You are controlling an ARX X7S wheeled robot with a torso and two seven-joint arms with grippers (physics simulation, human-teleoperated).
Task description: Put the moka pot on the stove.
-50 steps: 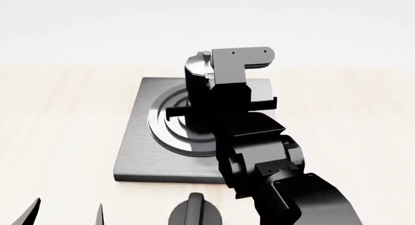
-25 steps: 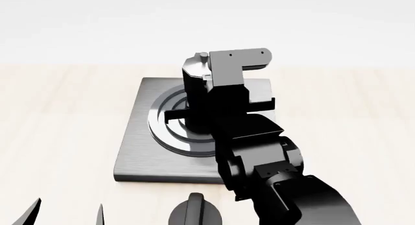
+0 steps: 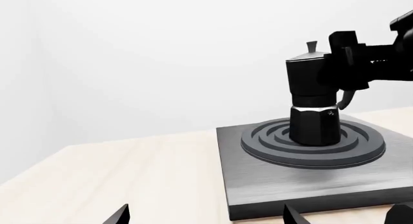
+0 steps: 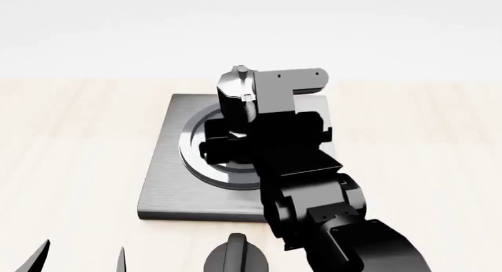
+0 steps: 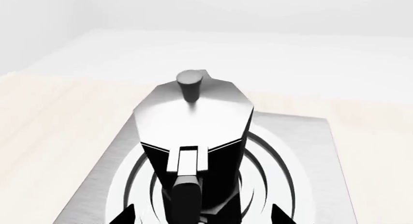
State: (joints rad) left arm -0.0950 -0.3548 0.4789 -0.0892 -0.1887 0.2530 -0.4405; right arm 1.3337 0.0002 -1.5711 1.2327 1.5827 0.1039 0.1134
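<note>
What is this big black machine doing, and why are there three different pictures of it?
It is a robot with two arms, drawn inside a computer. One picture comes from a camera on its head, looking down. The other two come from cameras near each arm's pincer. On the pale wooden table lies the stove, a flat grey plate with rings in the middle. The moka pot, a tall black coffee pot with a silver lid, stands on those rings. The right pincer is at the pot's handle side; whether it grips is hidden. The left pincer waits nearby with nothing between its tips. A black knob sits close to the robot.
</note>
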